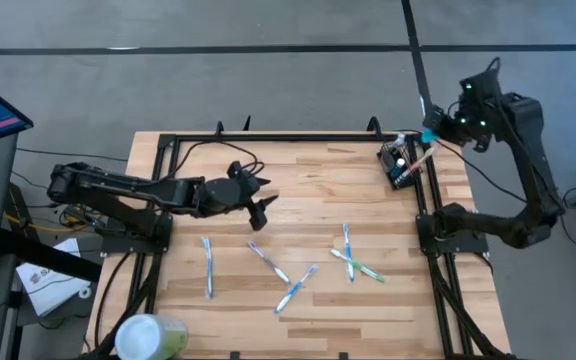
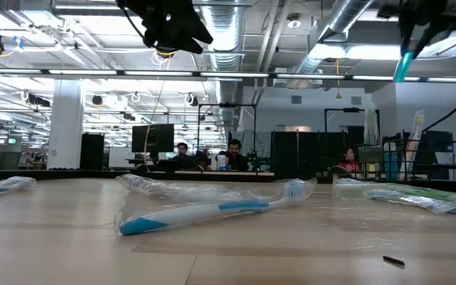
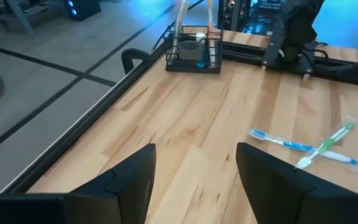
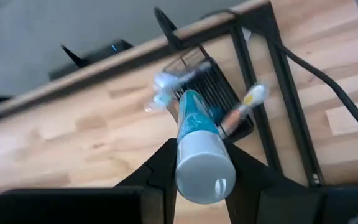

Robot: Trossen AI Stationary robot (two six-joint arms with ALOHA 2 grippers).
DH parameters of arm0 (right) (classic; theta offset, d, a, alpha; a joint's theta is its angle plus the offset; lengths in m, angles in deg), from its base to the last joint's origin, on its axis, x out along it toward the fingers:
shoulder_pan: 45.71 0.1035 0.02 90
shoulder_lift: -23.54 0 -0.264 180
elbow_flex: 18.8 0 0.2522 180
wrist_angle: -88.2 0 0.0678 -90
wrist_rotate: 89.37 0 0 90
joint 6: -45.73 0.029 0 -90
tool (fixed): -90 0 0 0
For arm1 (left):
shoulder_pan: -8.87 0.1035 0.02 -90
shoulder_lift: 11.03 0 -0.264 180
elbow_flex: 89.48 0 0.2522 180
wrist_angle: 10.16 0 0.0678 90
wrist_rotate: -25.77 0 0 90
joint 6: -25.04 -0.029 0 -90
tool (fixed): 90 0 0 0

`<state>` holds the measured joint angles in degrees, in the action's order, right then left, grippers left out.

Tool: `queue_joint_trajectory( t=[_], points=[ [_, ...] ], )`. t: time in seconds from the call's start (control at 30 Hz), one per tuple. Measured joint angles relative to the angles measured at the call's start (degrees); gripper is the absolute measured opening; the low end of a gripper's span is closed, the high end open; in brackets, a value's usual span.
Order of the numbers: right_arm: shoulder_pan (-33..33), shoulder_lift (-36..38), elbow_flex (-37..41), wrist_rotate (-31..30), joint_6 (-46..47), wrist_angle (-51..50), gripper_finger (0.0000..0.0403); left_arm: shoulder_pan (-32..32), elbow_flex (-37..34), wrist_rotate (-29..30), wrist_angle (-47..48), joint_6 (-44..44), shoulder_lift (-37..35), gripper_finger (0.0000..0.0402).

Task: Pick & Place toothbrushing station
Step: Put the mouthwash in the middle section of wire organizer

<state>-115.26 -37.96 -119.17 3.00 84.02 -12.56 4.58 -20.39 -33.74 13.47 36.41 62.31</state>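
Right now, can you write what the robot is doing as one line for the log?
right gripper: shut on blue-and-white tube, above toothbrushing station | left gripper: open, waiting over table | wrapped toothbrushes: lying loose

The toothbrushing station (image 1: 401,164) stands at my tabletop's (image 1: 298,190) far right corner, below my right end effector (image 1: 431,133); toothbrushes (image 1: 349,254) lie scattered nearer me.
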Motion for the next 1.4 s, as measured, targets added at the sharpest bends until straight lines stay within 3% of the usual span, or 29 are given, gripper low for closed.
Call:
queue_joint_trajectory(
  t=[0.47, 0.57, 0.93, 1.2, 1.4],
  points=[
    [0.09, -13.21, 0.1, -1.5, -10.25, -2.3, 0.0087, 0.26, 0.0, -0.05, -0.85, 0.09, 0.0, 0.0214],
    [1.06, -14.87, 0.3, -5.59, -10.78, -2.85, 0.0087, 0.2, 0.0, -0.07, -0.89, 1.14, 0.0, 0.0214],
    [5.84, -9.04, 7.57, -7.16, -7.29, -2.64, 0.0087, 0.63, 0.0, -0.07, -0.96, 1.08, 0.02, 0.0214],
    [9.24, -5.58, 19.4, -8.3, 1.12, 7.5, 0.0087, 0.63, 0.02, -0.1, -1.0, 1.05, 0.04, 0.0214],
    [11.41, -3.64, 23.15, -12.01, 4.98, 12.82, 0.0087, 0.63, 0.03, -1.1, -1.0, 1.06, 0.04, 0.0214]
  ],
)
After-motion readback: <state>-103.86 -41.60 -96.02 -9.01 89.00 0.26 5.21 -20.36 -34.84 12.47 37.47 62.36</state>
